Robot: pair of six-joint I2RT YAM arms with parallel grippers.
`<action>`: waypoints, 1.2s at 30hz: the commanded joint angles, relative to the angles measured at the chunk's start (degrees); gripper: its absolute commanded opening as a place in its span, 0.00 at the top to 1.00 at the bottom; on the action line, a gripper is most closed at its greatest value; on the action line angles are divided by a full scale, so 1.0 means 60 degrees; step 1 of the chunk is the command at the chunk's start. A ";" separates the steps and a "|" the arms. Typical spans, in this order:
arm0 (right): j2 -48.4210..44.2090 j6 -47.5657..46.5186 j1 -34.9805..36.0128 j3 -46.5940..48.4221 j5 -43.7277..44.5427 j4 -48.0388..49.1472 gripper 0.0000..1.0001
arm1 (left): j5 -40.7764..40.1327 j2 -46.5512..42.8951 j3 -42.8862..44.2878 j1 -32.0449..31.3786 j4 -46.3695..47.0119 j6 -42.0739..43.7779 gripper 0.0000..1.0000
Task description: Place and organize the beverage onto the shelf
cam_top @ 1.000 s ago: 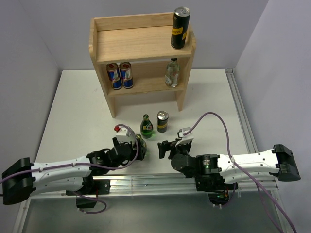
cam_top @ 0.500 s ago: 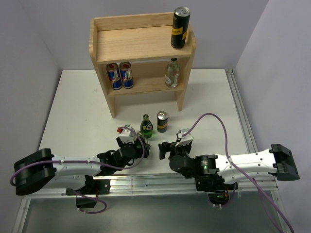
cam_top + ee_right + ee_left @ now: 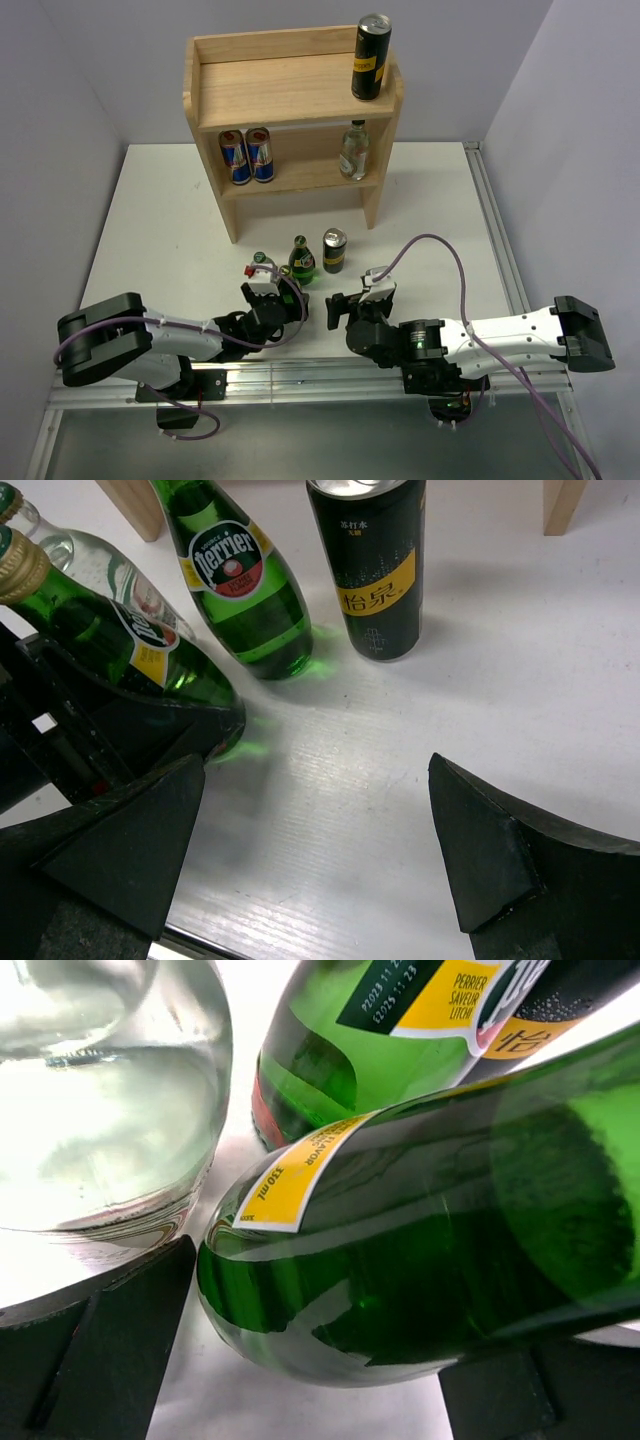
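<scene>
My left gripper (image 3: 278,300) (image 3: 320,1365) is open around a green glass bottle with a yellow label (image 3: 450,1230) (image 3: 110,640). A clear bottle (image 3: 100,1090) (image 3: 95,565) stands close on its left. A green Perrier bottle (image 3: 300,262) (image 3: 240,580) and a black can with a yellow band (image 3: 334,250) (image 3: 375,565) stand just beyond. My right gripper (image 3: 338,308) (image 3: 315,780) is open and empty, to the right of the bottle between my left gripper's fingers. The light wood shelf (image 3: 290,95) stands at the back.
On the shelf's top board a tall black can (image 3: 371,57) stands at the right end. The lower tier holds two blue-and-silver cans (image 3: 246,155) at the left and a clear bottle (image 3: 354,150) at the right. Shelf legs (image 3: 135,505) stand just behind the table bottles.
My left gripper has moved forward and right around the green bottle, closer to the Perrier bottle, and its arm has folded in. My right gripper has edged slightly down.
</scene>
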 commanded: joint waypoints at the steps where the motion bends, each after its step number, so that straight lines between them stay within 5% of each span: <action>1: 0.0148 0.0308 -0.0066 -0.0124 0.0263 0.0264 0.00 | -0.0855 0.0168 0.0005 -0.0036 0.0651 0.0412 0.01; 6: 0.0368 0.0323 -0.0052 -0.0139 0.0233 0.0426 0.00 | -0.1178 0.0665 0.0210 -0.0051 0.0769 0.0603 0.01; 12: 0.0515 0.0381 -0.0081 -0.0241 0.0160 0.0646 0.00 | -0.1412 0.1485 0.0356 -0.0051 0.1355 0.0970 0.15; 16: 0.0544 0.0425 -0.0095 -0.0300 0.0146 0.0734 0.00 | -0.1529 0.1721 0.0474 -0.0051 0.1414 0.0985 0.55; 22: 0.0559 0.0425 -0.0095 -0.0329 0.0175 0.0793 0.00 | -0.1734 0.1488 0.0634 -0.0124 0.0625 0.0692 1.00; 26: 0.0457 0.0411 -0.0095 -0.0373 0.0175 0.0822 0.00 | -0.1881 0.0946 0.0752 -0.0387 -0.0313 0.0240 1.00; 36: 0.0061 0.0103 -0.0095 -0.0329 0.0292 0.0851 0.00 | -0.2276 -0.1396 0.2610 -0.1911 -0.6082 -0.1402 1.00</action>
